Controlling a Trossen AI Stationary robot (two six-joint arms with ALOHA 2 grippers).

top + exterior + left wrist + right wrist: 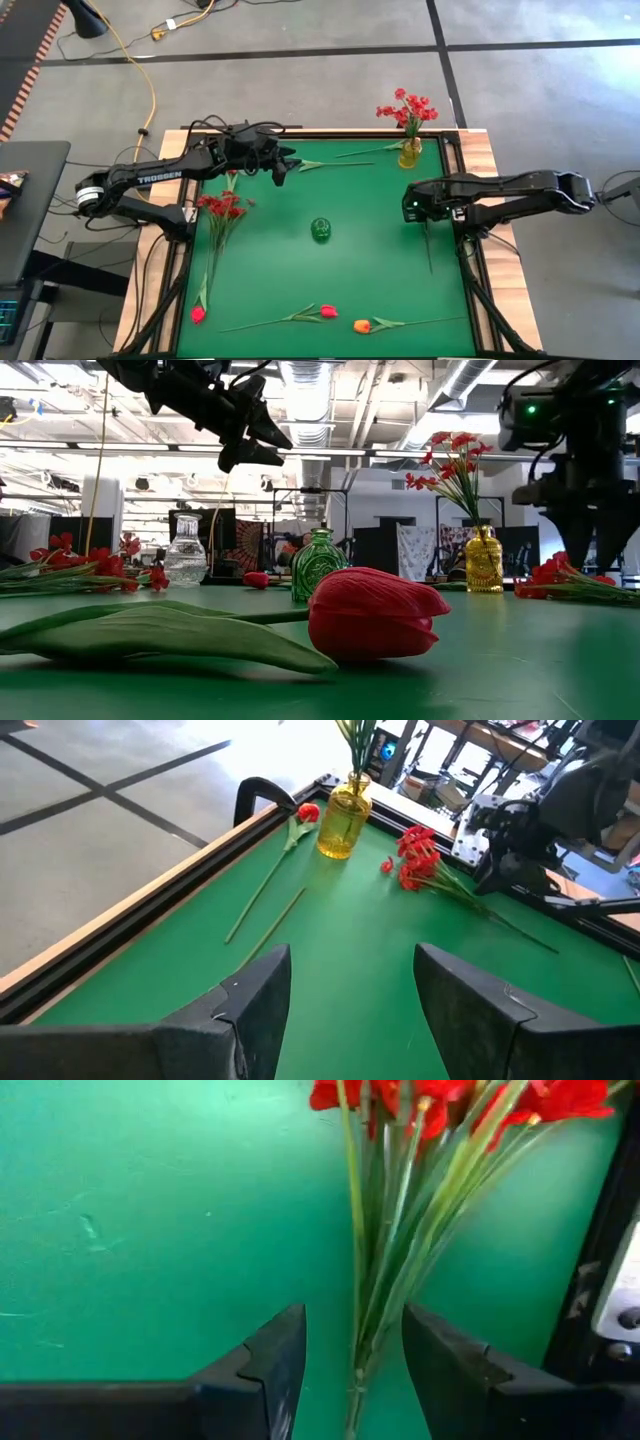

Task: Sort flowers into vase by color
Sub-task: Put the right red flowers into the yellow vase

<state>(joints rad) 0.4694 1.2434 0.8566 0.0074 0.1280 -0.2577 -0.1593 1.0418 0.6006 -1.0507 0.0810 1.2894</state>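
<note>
My right gripper (352, 1315) points down, open, over a spray of small red blossoms (400, 1100) lying at the table's right side. Its fingers stand on either side of the spray's green stems (372, 1290), below the blossoms. The arm hides most of this spray from above; only its stem end (429, 248) shows. A yellow vase (409, 152) at the far right holds red blossoms (405, 107). My left gripper (282, 170) hangs open above the far left, holding nothing. Another red spray (222, 208) lies at the left. Red (197, 314), red-pink (328, 312) and orange (362, 326) tulips lie near the front edge.
A green glass vase (320, 230) stands mid-table, and a clear glass vase (186, 552) shows in the low view at the left. A red tulip (307, 813) and a loose stem (275, 925) lie along the far edge beside the yellow vase. A black frame rail (590, 1250) runs beside the right spray.
</note>
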